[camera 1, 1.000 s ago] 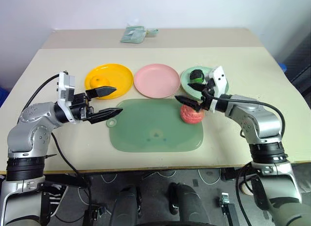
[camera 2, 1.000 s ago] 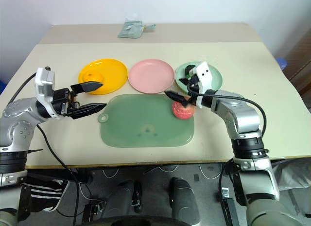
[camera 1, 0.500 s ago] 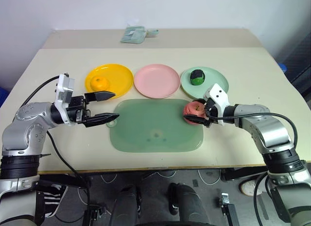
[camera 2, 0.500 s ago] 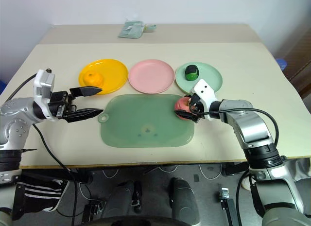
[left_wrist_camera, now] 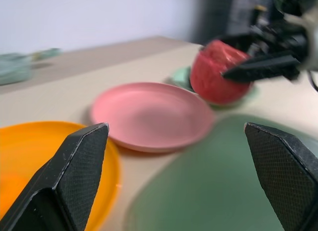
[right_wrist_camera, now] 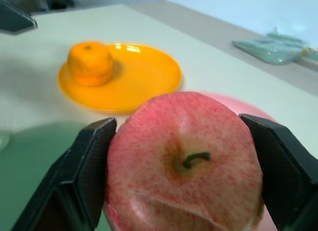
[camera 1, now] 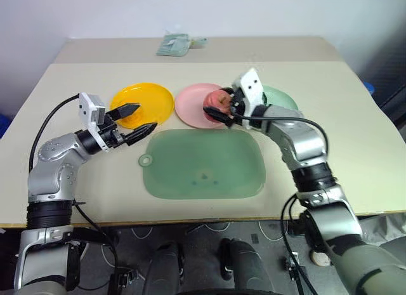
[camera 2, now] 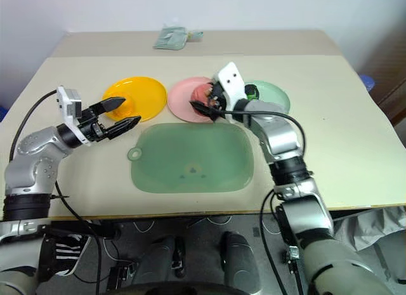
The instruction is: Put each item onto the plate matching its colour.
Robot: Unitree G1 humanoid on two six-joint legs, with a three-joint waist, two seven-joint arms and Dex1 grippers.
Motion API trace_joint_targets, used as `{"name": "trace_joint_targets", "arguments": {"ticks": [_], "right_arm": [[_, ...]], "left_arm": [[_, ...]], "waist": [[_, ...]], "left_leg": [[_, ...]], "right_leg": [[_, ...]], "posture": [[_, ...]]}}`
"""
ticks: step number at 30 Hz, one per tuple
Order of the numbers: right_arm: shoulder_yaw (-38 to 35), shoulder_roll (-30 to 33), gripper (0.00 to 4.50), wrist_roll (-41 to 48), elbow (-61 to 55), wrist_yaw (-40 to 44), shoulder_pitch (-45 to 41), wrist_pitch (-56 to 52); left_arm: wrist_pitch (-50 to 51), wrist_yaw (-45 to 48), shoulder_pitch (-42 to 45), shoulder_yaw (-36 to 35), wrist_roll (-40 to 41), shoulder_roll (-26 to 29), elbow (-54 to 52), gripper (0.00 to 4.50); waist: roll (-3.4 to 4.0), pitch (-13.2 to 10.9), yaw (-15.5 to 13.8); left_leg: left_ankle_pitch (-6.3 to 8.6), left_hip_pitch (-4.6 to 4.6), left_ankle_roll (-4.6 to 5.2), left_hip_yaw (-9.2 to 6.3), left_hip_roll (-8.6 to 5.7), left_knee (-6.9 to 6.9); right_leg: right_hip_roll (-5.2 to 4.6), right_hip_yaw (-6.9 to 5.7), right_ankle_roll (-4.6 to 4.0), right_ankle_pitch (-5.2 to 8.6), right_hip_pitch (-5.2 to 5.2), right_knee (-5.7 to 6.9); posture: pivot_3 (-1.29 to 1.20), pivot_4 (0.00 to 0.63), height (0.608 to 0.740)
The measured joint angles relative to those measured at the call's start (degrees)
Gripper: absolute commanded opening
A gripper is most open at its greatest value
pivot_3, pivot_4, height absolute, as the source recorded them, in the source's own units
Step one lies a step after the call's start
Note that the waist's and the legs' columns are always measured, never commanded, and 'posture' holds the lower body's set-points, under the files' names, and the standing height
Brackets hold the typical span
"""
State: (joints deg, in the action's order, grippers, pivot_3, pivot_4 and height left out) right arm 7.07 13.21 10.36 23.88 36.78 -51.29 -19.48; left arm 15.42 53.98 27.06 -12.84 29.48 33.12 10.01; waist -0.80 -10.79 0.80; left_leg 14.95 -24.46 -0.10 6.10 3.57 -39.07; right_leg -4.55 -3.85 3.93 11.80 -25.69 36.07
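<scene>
A beige worktop stands against a pale wall, with a folded greenish cloth lying near its far edge. Across the middle sit three plates in a row: a yellow plate carrying the tangerine, a pink plate in the centre, and a green plate partly hidden behind the right arm. A pale-green cutting mat lies bare just in front of them. The right arm reaches forward and across toward the robot's left, its tool roughly level and clamped on the apple, stem toward the wrist, held over the near right part of the pink plate. The left arm is bent out to the side, its tool spread wide and empty, pointing toward the plates, near the yellow plate's front edge.
</scene>
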Motion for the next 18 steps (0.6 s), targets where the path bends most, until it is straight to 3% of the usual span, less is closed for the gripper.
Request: {"name": "trace_joint_targets", "arguments": {"ticks": [4, 6, 7, 11, 18], "right_arm": [[1.2, -3.9, 3.34, -3.6, 17.9, -1.7, -4.2, 10.3], [0.0, -4.6, 4.4, -3.6, 25.1, -1.7, -6.7, 13.7], [-0.6, -4.6, 4.48, -3.6, 26.7, -1.5, -7.4, 14.3], [-2.7, -4.8, 4.48, -3.4, 31.6, -0.2, -9.9, 17.8], [-4.4, -4.4, 4.48, -3.0, 29.7, 0.0, -9.8, 19.6]], "left_arm": [[-0.3, -3.1, -1.4, 0.6, -2.2, -0.6, -0.2, 4.5], [-0.8, -3.5, -2.7, 0.6, -2.9, -0.5, -0.3, 4.5], [-0.9, -3.4, -2.9, 0.6, -2.9, -0.5, -0.3, 4.5], [-0.6, -1.7, -4.1, 0.0, -1.7, 0.6, -2.1, 4.5], [0.8, 2.6, -5.3, 0.0, 2.1, 0.5, -3.1, 4.5]], "waist": [[0.02, 0.0, 0.2], [0.03, 0.0, 0.3], [0.03, 0.0, 0.2], [0.04, 0.0, 0.4], [0.05, 0.0, 0.4]], "left_leg": [[0.0, -0.01, 0.0, 0.01, 0.0, 0.04], [0.0, -0.02, -0.01, 0.01, 0.02, 0.04], [-0.01, -0.02, -0.01, 0.0, 0.02, 0.04], [-0.01, 0.0, -0.01, 0.01, 0.04, 0.06], [-0.02, -0.01, -0.04, 0.01, 0.04, 0.06]], "right_leg": [[0.0, 0.0, 0.0, 0.0, -0.01, 0.0], [0.0, 0.0, 0.0, 0.0, -0.03, 0.01], [0.0, -0.01, 0.0, 0.0, -0.03, 0.01], [0.0, 0.0, -0.01, 0.0, -0.03, 0.02], [-0.01, 0.0, -0.01, 0.0, -0.03, 0.03]], "posture": [[0.0, 0.15, 0.74], [0.0, 0.15, 0.74], [0.0, 0.15, 0.74], [0.0, 0.15, 0.74], [0.0, 0.15, 0.74]]}}
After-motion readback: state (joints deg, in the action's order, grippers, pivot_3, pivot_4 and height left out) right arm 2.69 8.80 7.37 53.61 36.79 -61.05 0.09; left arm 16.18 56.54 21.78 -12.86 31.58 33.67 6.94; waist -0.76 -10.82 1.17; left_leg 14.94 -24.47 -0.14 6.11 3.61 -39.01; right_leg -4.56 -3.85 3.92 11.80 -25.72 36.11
